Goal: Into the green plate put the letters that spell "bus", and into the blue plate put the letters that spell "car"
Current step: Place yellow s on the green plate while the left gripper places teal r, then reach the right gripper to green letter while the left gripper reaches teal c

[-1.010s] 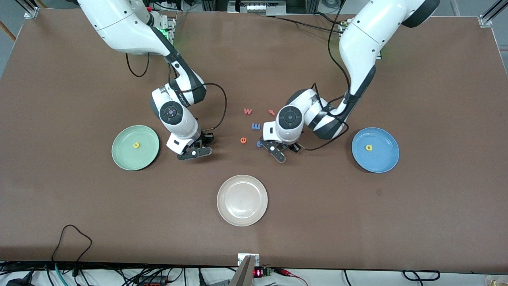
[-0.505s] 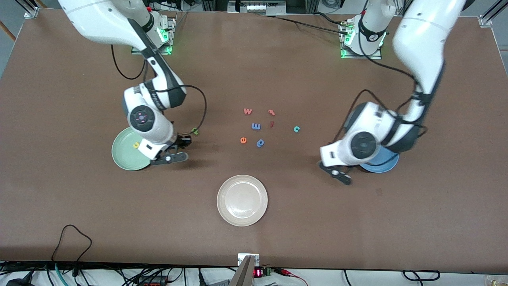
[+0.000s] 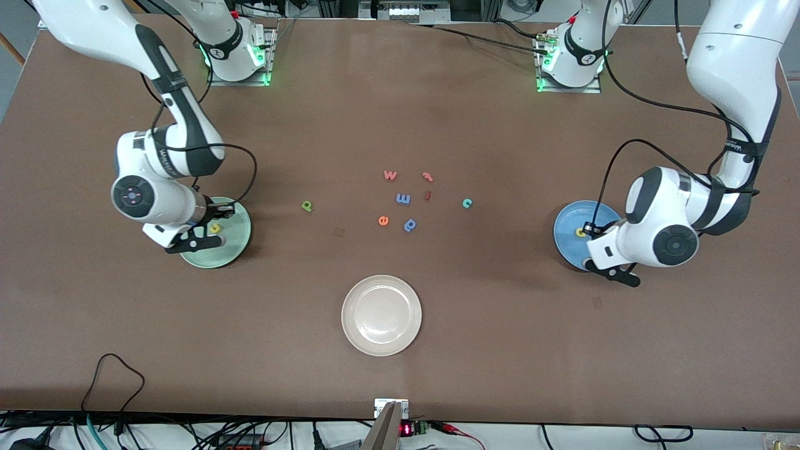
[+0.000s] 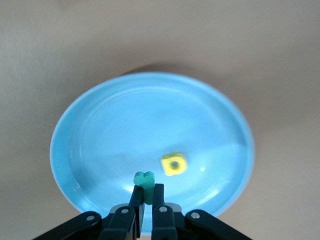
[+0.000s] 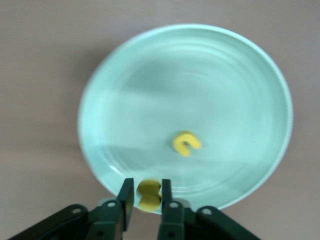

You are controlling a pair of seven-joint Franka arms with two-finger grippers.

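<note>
My right gripper [image 5: 148,192] hangs over the rim of the green plate [image 5: 200,85] at the right arm's end of the table. A yellow "s" [image 5: 149,195] sits between its fingers, which stand slightly open with a thin gap at one side. A yellow "u" [image 5: 186,142] lies in that plate. My left gripper [image 4: 148,189] is over the blue plate [image 4: 120,125] and shut on a teal "r" [image 4: 144,180]; a yellow "a" [image 4: 174,164] lies in the plate. The green "b" [image 3: 307,205] and teal "c" [image 3: 467,202] lie on the table.
Loose letters lie mid-table: a red "w" [image 3: 390,175], red "t" [image 3: 427,176], blue "m" [image 3: 403,199], orange "e" [image 3: 383,220] and blue "p" [image 3: 410,224]. An off-white plate [image 3: 381,315] sits nearer the front camera than they do.
Both arms have swung outward from the letter cluster, each carrying its letter to over its plate. The right gripper's fingers have spread a little.
</note>
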